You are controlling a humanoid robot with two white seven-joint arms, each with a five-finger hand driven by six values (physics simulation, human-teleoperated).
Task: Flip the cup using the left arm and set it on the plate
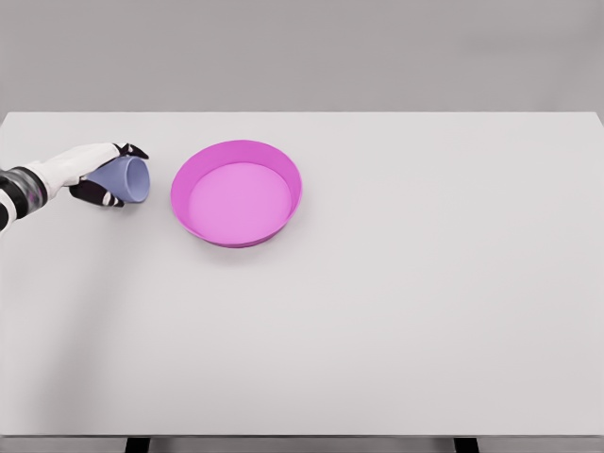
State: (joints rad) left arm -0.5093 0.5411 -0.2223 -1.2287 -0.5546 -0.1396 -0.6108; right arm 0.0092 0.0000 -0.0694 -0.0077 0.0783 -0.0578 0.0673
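Observation:
A pale blue cup (126, 178) is held on its side at the left of the table, its open mouth facing right toward the plate. My left hand (102, 175) is shut on the cup, fingers wrapped around its body, the arm coming in from the left edge. The pink plate (283, 170), round with a raised rim, lies just right of the cup with a small gap between them. Whether the cup touches the table I cannot tell. My right arm is out of view.
The white table (425, 302) stretches wide to the right and toward the front edge. Nothing else lies on it.

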